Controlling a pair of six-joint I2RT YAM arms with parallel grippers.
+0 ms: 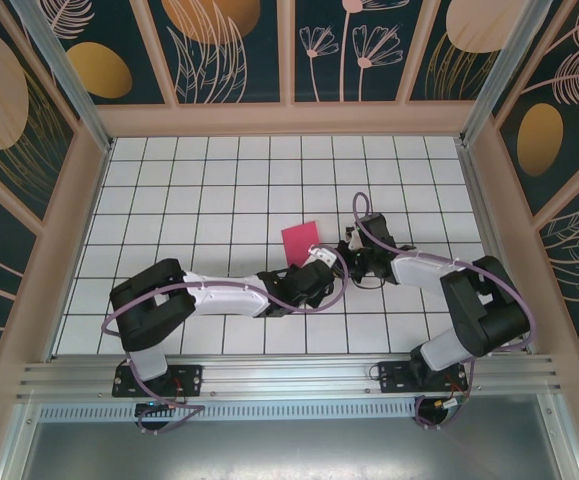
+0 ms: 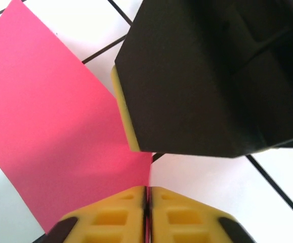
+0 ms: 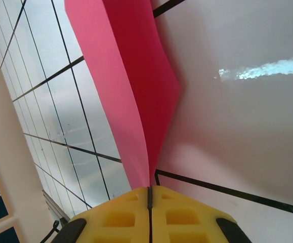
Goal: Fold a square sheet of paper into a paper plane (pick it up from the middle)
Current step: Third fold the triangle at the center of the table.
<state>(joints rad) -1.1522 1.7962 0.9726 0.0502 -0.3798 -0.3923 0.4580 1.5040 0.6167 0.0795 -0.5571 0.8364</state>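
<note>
Because the thin magenta-pink sheet of paper [image 1: 301, 243] lies tipped near the middle of the white tiled worktop [image 1: 169, 200] and looks narrower from above than a full square, I judge the step in hand to be an early fold, with no dart shape made yet. Both arms meet at its 5 o'clock corner, the left reaching in from 8 o'clock and the right from 4 o'clock. From the left wrist, the sheet [image 2: 50, 126] spreads toward 10 o'clock over the tiles. Its near corner runs down into the seam of the yellow left fingers [image 2: 111, 217], which are pressed together and, as far as I can tell, pinch that corner. The right fingers [image 2: 123, 116], a yellow pad on a black housing, stand just beside it at 1 o'clock, at the paper's edge. From the right wrist, the sheet [image 3: 131, 76] rises out of the right fingers [image 3: 116, 217], which are clamped on it, and it bows into a lighter face and a shaded face. To fold well from here, the two pinches, being so near each other, should travel together at one pace, so the thin paper neither stretches nor buckles between them. Corners should be lined up before any pressing, and the crease run from its middle outward. A tug apart would likely tear the margin, and the smooth tile may let the free half slide, so a low, slow arc seems wise.
</note>
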